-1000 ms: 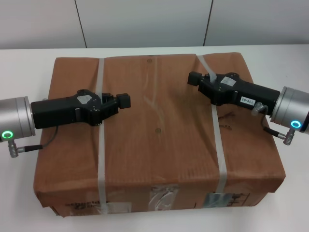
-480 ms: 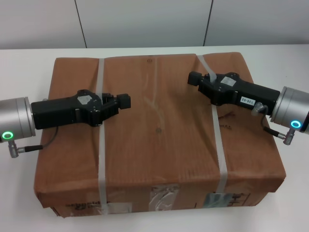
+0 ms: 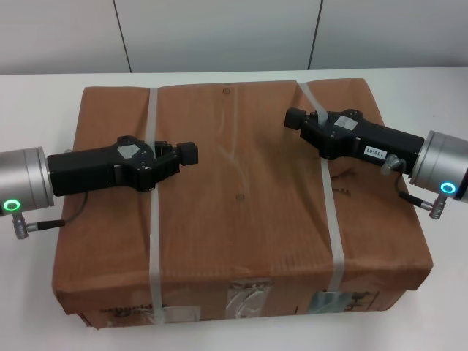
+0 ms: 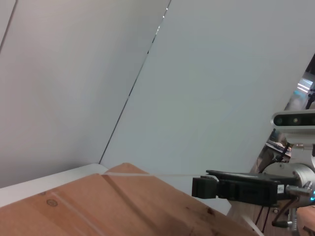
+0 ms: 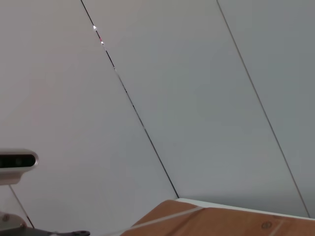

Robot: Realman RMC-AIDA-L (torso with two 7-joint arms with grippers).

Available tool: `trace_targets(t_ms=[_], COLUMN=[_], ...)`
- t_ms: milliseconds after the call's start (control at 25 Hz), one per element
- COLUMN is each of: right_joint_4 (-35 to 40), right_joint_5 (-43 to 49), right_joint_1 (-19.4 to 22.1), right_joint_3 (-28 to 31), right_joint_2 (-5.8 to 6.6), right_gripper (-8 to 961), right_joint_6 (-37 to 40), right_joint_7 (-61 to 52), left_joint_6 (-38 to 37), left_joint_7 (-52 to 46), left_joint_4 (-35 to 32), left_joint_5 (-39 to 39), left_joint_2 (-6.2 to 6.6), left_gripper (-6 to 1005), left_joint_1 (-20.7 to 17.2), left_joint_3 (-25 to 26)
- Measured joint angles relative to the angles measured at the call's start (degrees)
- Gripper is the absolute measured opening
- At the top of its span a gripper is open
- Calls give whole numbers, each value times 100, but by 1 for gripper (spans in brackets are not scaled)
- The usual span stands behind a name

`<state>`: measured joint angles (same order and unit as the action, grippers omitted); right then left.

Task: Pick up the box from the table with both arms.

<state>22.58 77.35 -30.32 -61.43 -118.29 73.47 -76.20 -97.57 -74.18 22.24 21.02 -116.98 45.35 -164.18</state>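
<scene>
On the white table [image 3: 44, 84] sits the large brown cardboard box [image 3: 241, 205], filling most of the head view, with the tabletop showing as a pale band behind it and at its far corners. Two pale grey plastic straps run front to back across its top, the left strap [image 3: 153, 227] and the right strap [image 3: 330, 212], and both continue down the near side. That near side carries a clear tape patch [image 3: 247, 298] between the straps and a printed label [image 3: 344, 300] close to the right strap.

Over the left part of the box top lies the left gripper [image 3: 189, 153], its black body reaching inward from a silver wrist [image 3: 22, 183] with a green ring light. Its body crosses the left strap; whether it rests on the cardboard or hangs just above cannot be told. Its jaws are nearly closed.

Over the right part of the box top lies the right gripper [image 3: 292, 118], angled inward toward the far edge, a small white label on its black body, and its silver wrist [image 3: 442, 164] lit blue. It crosses the right strap near the far end. Its jaws are nearly closed too.

From the left wrist view, the right gripper [image 4: 203, 187] shows above the box's top [image 4: 98, 211], with grey wall panels [image 4: 197, 73] behind
</scene>
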Motion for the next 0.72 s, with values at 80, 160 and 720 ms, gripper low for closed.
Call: trace_targets(t_ms=[80,160,720], right_joint_4=[0,0,0], right_joint_5=[0,-1,-23], right_joint_1=[0,0,-6], right_joint_3=[0,0,-3], right_joint_2=[0,0,0], right_gripper=[25,25,25], right_joint_6=[0,0,0], right_joint_7=[0,-1,-26], left_joint_6=[0,1,1], left_joint_7=[0,0,0], left_joint_4=[0,0,0], left_joint_5=[-1,-2,-2], left_joint_2=[0,0,0], left_gripper=[63,63,63], left_joint_1=[0,0,0], left_joint_3=[0,0,0])
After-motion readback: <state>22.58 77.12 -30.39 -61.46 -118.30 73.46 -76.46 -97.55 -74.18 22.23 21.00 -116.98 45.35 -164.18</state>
